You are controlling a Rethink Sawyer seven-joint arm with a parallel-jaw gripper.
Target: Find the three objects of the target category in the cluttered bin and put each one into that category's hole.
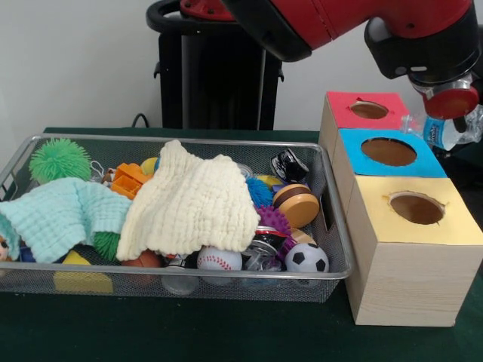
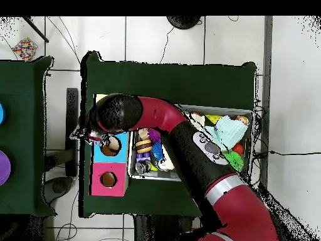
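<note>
The bin is a wide wire-mesh tray full of clutter. It also shows in the overhead view, mostly under the arm. Three wooden boxes with holes stand beside it, topped red, blue and yellow. My gripper hangs at the far right, behind the blue box. It is shut on a crumpled clear plastic bottle with a blue label. In the overhead view the gripper is at the outer edge of the blue box, beside its hole.
In the bin, a cream cloth and a mint cloth cover much. Around them lie a green spiky ball, baseball, soccer ball, wooden yo-yo and purple spiky ball. The pedestal stands behind.
</note>
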